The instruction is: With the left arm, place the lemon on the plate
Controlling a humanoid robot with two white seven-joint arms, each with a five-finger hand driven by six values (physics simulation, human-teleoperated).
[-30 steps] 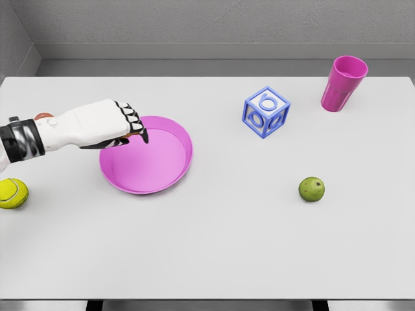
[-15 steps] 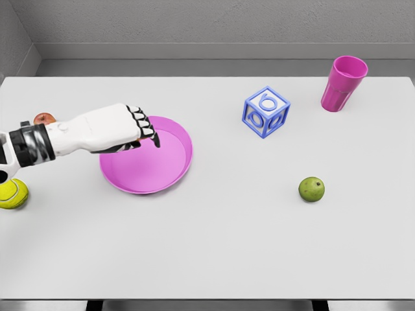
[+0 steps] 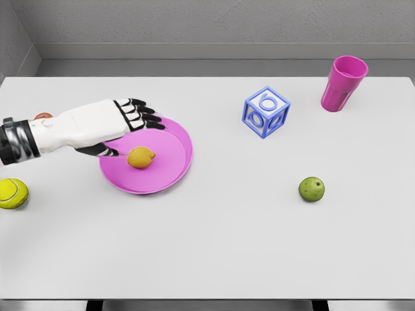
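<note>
Now the lemon [image 3: 141, 157] sits inside the pink plate [image 3: 174, 170], a bit left of the middle, and nothing is holding it. The left hand [image 3: 113, 126] is just beside it, over the plate's left rim. Its fingers [image 3: 144, 116] are spread apart and hold nothing, and the thumb tip looks very close to the lemon.

That is where trouble could come from. A lemon is round and rolls easily. If the hand swings sideways when it pulls away, the thumb could bump the lemon and push it across the plate. The rim is low, so a hard bump might send it over the edge and onto the white counter [image 3: 214, 240]. The arm could also catch the rim and tip or slide the plate. Lifting straight up first looks safest.

A yellow tennis ball [image 3: 12, 192] lies on the counter near the left arm, so a low pull back could knock it. A small red thing [image 3: 43, 116] peeks out behind the arm; I cannot tell what it is. The blue letter block [image 3: 266, 111], the pink cup [image 3: 343, 83] and the green lime [image 3: 311, 189] are far off to the right and safe. The right arm is not in the picture.
</note>
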